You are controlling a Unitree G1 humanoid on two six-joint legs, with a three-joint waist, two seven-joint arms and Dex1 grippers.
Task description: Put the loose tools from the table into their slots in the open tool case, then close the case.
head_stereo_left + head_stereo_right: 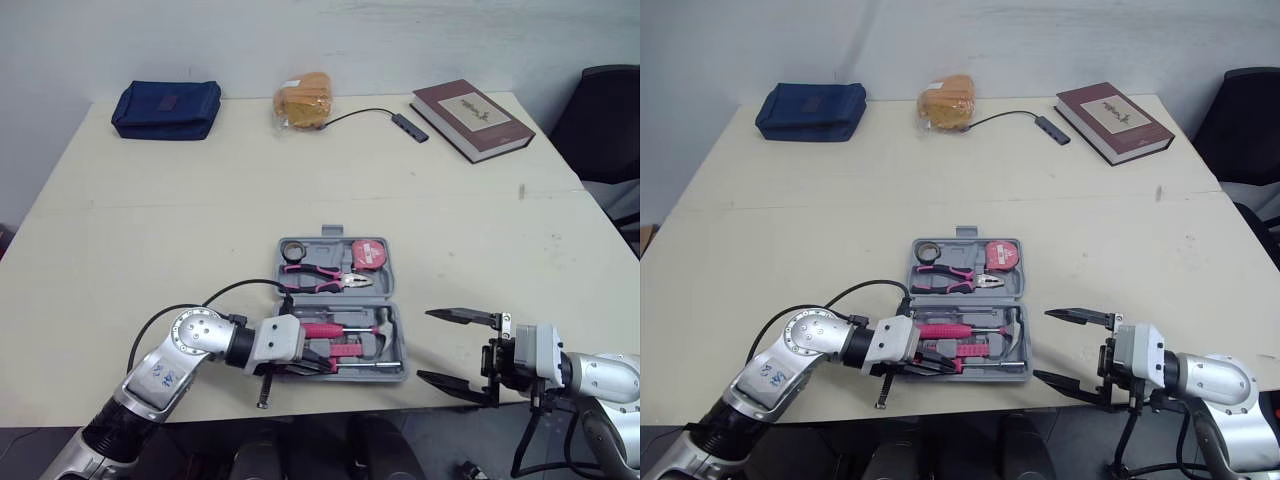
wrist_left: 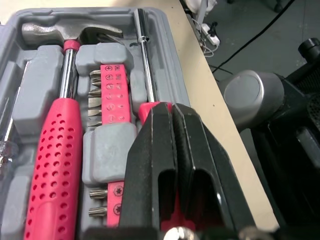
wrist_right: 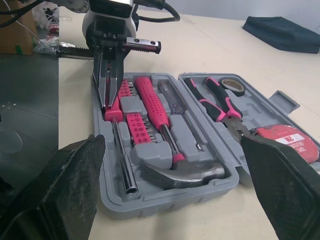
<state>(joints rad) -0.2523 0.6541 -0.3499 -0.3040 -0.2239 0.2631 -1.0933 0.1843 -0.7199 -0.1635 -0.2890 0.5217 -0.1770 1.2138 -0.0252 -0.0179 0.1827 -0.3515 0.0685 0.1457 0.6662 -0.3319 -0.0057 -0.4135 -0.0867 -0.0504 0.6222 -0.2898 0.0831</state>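
L fingers (image 2: 152,150) are pressed together, tips down on the red handle of the driver (image 2: 145,70). Can't tell if they pinch it or only push on it. In the head view the L gripper (image 1: 320,366) sits lower centre-left, over the left end of the tool case (image 1: 398,345).

The driver lies in the case's near row. Its long axis runs left-right along the near rim, handle at the left under my fingers, chrome shaft pointing right. Next row up-frame has the bit strip (image 2: 111,95), then the hammer (image 2: 52,150), also lying left-right. The lid half lies flat beyond, up-frame, and holds the tape roll (image 1: 293,250), pliers (image 1: 325,280) and tape measure (image 1: 370,252).

R gripper (image 1: 425,345) is lower right, spread wide, holding nothing. It hangs near the case's right side, just off the table (image 1: 150,250) at its near edge.

My read: the slots I can see look filled, so seating the driver, then closing, is what's left. The hinge runs left-right, so the lid must swing toward the bottom of the frame. The L arm is over the base and has to clear out to the left first. R is nearer the lid's free right end.

Room: the near rim sits close to the table edge, so little margin there. There's plenty of bare top up-frame. The pouch (image 1: 167,109), bagged bun (image 1: 304,101) and book (image 1: 472,119) along the top are well apart from the case.
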